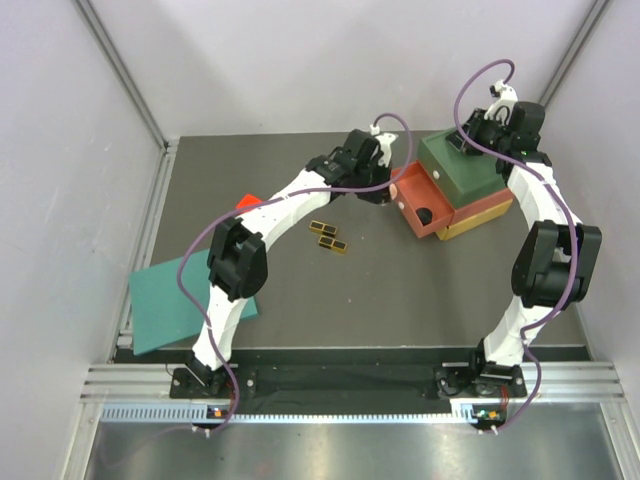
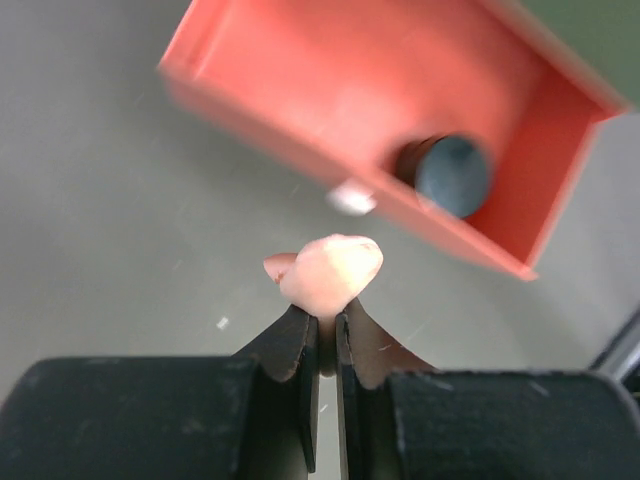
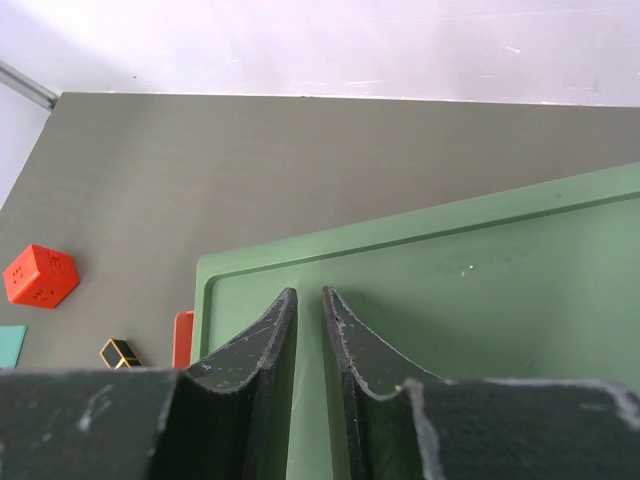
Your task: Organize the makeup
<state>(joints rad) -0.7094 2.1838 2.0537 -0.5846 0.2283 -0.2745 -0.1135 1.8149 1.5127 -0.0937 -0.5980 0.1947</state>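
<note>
Black round compact [image 2: 453,177]: dark flat disc, lies inside open red drawer [image 2: 350,90], tucked near one corner by low front wall.

Black-gold palette [image 1: 333,242]: two small black rectangular pieces with gold edges, flat on table [image 1: 400,290], touching in staggered diagonal line, left of drawer and apart from it.

Pale peach-pink piece [image 2: 335,268]: small, rounded, blurred (kind cannot be told), pinched between tips of left gripper [image 2: 327,318], held above table just short of drawer front.

The left arm [image 1: 285,205] and the right arm [image 1: 533,195] have white shells and black joint blocks. Purple cables [image 1: 478,72] loop along each. The black fingers [image 3: 255,345] show pale scuffed edges.
</note>
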